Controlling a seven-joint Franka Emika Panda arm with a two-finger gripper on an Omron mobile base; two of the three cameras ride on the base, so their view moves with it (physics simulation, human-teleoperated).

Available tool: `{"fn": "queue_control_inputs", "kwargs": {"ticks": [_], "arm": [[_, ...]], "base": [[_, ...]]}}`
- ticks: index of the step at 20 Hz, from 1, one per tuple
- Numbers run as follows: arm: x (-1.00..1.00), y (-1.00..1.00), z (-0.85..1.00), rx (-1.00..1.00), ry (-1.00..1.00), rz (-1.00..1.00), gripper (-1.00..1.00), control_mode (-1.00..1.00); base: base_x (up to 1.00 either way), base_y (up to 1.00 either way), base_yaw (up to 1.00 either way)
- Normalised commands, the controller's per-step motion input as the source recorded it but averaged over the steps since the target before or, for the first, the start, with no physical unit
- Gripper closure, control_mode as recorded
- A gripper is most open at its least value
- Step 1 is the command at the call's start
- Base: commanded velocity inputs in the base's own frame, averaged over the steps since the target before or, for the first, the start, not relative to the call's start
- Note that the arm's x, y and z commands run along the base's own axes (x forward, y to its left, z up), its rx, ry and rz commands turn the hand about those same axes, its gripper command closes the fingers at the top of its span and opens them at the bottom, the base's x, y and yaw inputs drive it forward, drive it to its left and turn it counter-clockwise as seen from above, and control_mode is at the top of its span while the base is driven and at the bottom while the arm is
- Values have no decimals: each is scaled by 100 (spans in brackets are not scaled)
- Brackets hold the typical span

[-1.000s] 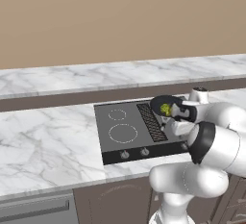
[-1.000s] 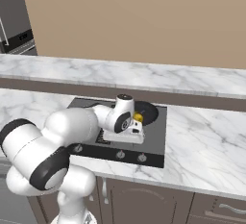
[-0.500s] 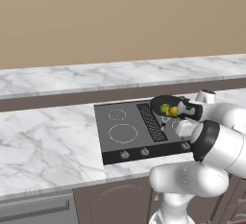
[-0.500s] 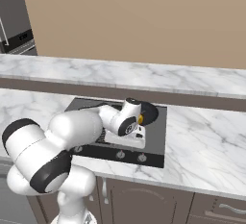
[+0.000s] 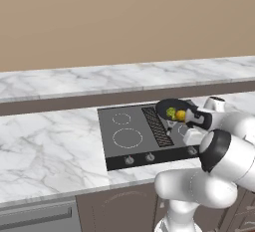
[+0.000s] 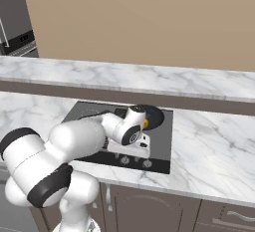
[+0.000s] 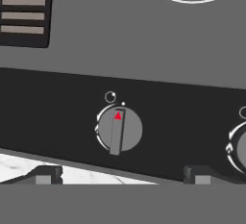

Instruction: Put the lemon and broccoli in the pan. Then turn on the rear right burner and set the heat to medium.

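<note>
Looking from the left base view, we see the pan (image 5: 172, 110) on the cooktop's (image 5: 130, 136) far right burner, with the broccoli (image 5: 171, 112) and the lemon (image 5: 181, 115) side by side inside it, while the arm bends low over the cooktop's near right corner. From the right base view, the pan (image 6: 153, 118) sits just beyond the arm's wrist. In the hand view, our gripper (image 7: 120, 175) hangs released, fingertips (image 7: 44, 174) spread wide either side of a grey knob (image 7: 119, 129) with a red marker, touching nothing.

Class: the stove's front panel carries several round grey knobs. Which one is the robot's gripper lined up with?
The round grey knob with the red triangle, centred between the open gripper fingertips; another knob sits at the edge.
</note>
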Motion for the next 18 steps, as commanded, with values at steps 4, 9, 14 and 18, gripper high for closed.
{"fn": "queue_control_inputs", "kwargs": {"ticks": [4, 9, 14, 18], "arm": [[9, 26, 0, -3, 0, 0, -100, -100], [17, 13, 0, 0, -3, 0, -100, -100], [1, -5, -3, 0, 0, 0, -100, -100], [12, -3, -14, 0, 0, 0, -100, -100]], "base": [[0, 0, 0], [0, 0, 0], [0, 0, 0], [0, 0, 0]]}}
